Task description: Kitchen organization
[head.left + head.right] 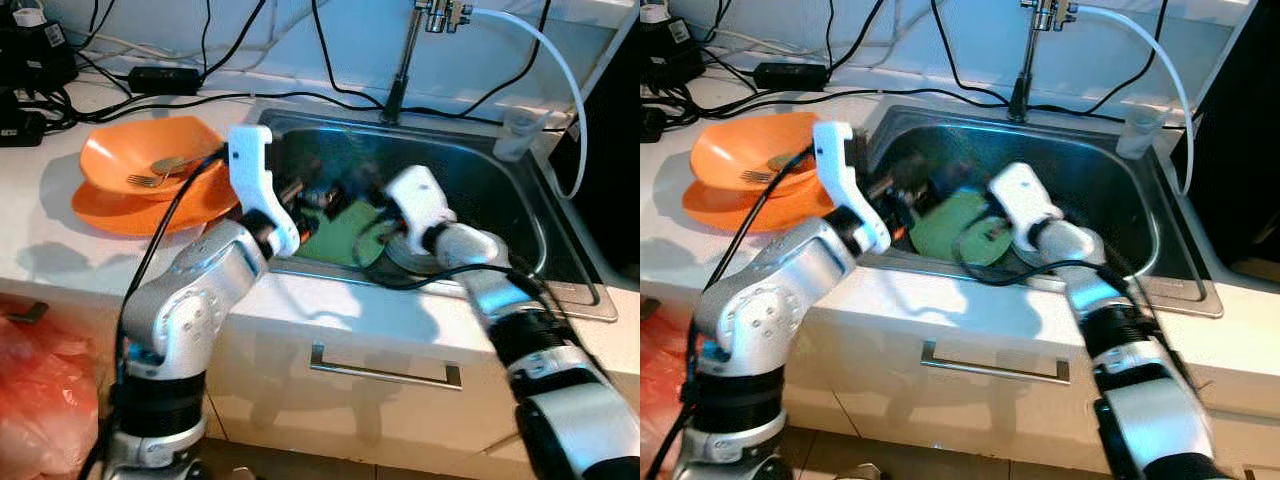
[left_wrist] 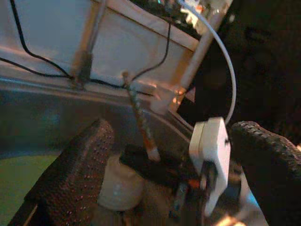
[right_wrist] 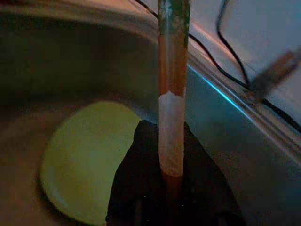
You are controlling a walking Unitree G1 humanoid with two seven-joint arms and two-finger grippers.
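Note:
Both arms reach into the steel sink (image 1: 520, 215). My right gripper (image 3: 170, 188) is shut on a long thin orange-brown utensil (image 3: 171, 94) with a pale band, held upright; its working end is hidden. In the left wrist view the same utensil (image 2: 139, 117) rises from the right gripper's black fingers (image 2: 155, 167). My left gripper (image 2: 164, 183) stands open just beside it, one finger on each side. A small white cup (image 2: 120, 188) sits below. Green plates (image 1: 945, 225) lie on the sink floor under both grippers.
Stacked orange plates (image 1: 150, 200) with a fork (image 1: 155, 177) rest on the counter left of the sink. A faucet (image 1: 405, 60), a white hose (image 1: 560, 70) and a clear cup (image 1: 515, 135) stand behind it. Black cables (image 1: 160, 75) cross the counter. A red bag (image 1: 40, 390) lies lower left.

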